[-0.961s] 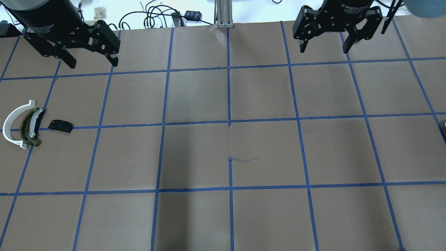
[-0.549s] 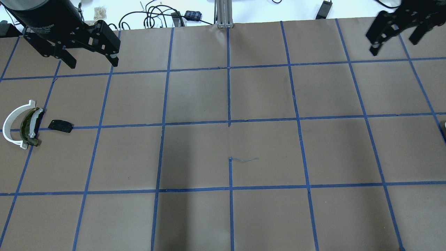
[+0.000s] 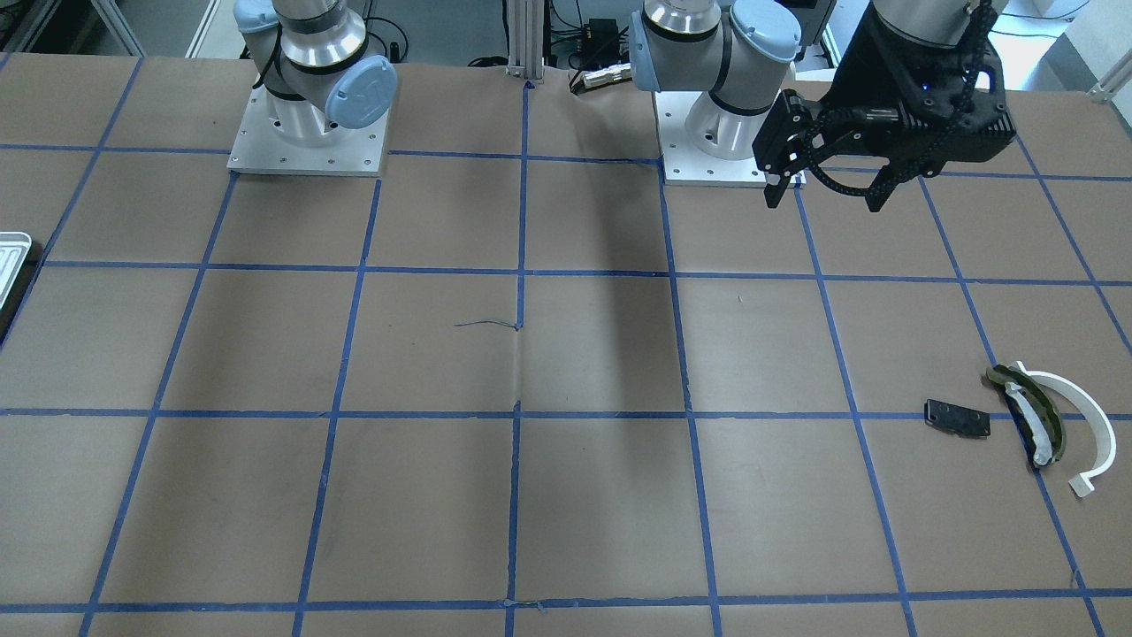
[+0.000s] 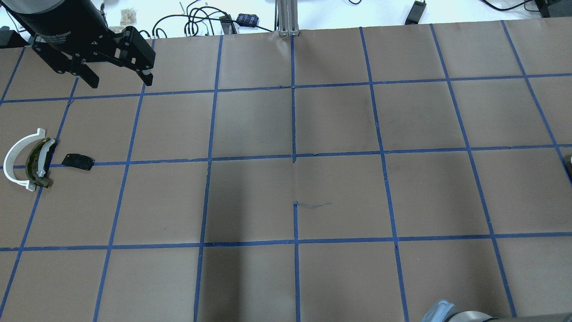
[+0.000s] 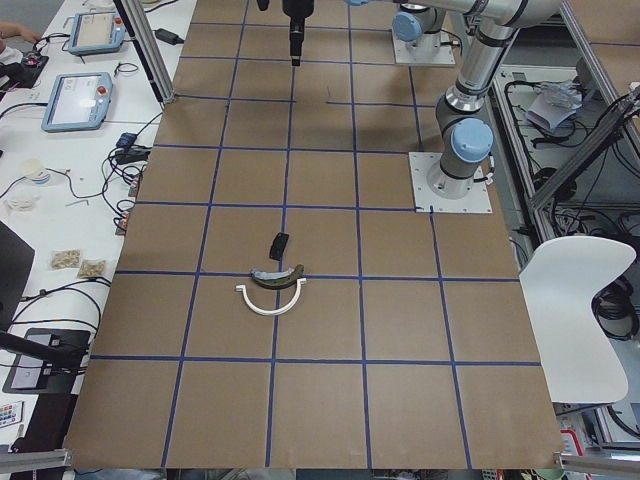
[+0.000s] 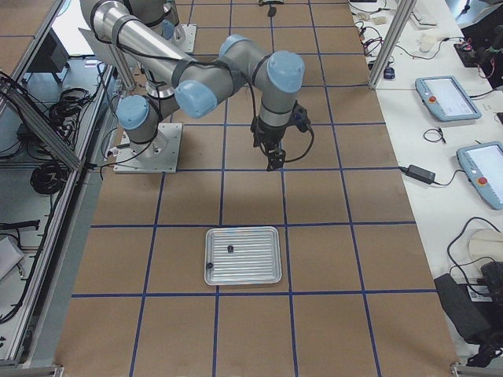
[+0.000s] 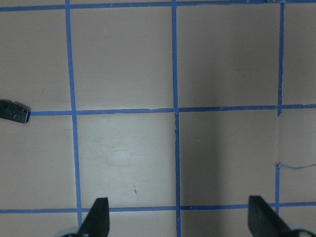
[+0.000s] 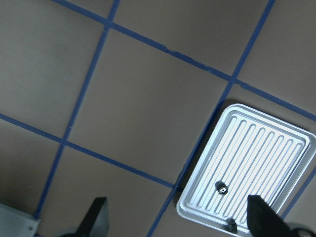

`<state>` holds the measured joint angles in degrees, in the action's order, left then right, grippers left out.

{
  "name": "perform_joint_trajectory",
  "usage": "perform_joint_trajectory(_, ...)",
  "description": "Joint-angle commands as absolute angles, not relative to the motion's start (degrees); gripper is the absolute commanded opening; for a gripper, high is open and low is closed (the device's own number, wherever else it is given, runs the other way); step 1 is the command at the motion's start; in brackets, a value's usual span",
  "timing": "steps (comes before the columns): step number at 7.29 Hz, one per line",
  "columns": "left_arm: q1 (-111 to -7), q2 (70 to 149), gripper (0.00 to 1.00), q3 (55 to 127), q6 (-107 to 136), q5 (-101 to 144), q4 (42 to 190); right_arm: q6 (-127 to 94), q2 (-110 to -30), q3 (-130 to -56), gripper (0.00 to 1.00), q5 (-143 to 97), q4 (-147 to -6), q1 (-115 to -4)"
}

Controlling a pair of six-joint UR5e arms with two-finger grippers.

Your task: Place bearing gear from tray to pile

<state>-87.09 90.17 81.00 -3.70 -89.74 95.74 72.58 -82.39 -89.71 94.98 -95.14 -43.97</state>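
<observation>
A: Where does the gear lie?

B: In the tray (image 8: 256, 148), at the lower right of the right wrist view. The gear (image 8: 221, 187) is a small dark round thing with a bright centre, resting on the ribbed floor toward the tray's lower edge. A second dark bit (image 8: 231, 225) sits against the rim below it. It is too small to say what it is.

A: And the right end effector?

B: The right end effector (image 8: 176, 207) is spread wide, and nothing is between its fingers. In the right side view it hangs over the bench (image 6: 354, 259) just above mid-frame. The tray lies apart from it, lower in the picture.

A: The other one?

B: The left end effector (image 4: 120, 82) is at the upper left of the overhead view. It is held above the bench, its fingers also far apart and empty.

A: The pile?

B: The pile (image 4: 40, 154) is at the left edge of that view, about mid-height. A white arc (image 4: 11, 152) curves round an olive piece (image 4: 32, 165) that nests against its inner side. A black plate (image 4: 77, 161) lies just to their right, apart from them, on a blue tape line (image 4: 134, 161). In the front view the tray shows at the left edge and the pile at the far right, so they are well apart.
</observation>
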Motion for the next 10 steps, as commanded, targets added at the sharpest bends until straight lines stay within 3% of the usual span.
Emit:
perform_joint_trajectory(1,-87.19,90.26,1.00,81.04,-3.69,-89.83,95.80,94.40,-74.31,-98.50,1.00,94.31,-114.88,-30.73)
perform_joint_trajectory(4,-87.19,90.35,1.00,81.04,-3.69,-89.82,95.71,99.67,-63.40,-100.55,1.00,90.88,-127.69,-20.67)
perform_joint_trajectory(9,-87.19,90.35,1.00,80.95,-3.69,-89.74,95.63,99.32,-63.46,-108.28,0.96,92.11,-139.03,-19.87)
perform_joint_trajectory(10,-87.10,90.26,1.00,81.03,-3.69,-89.82,95.63,99.40,-63.37,-108.37,0.91,92.28,-139.13,-19.86)
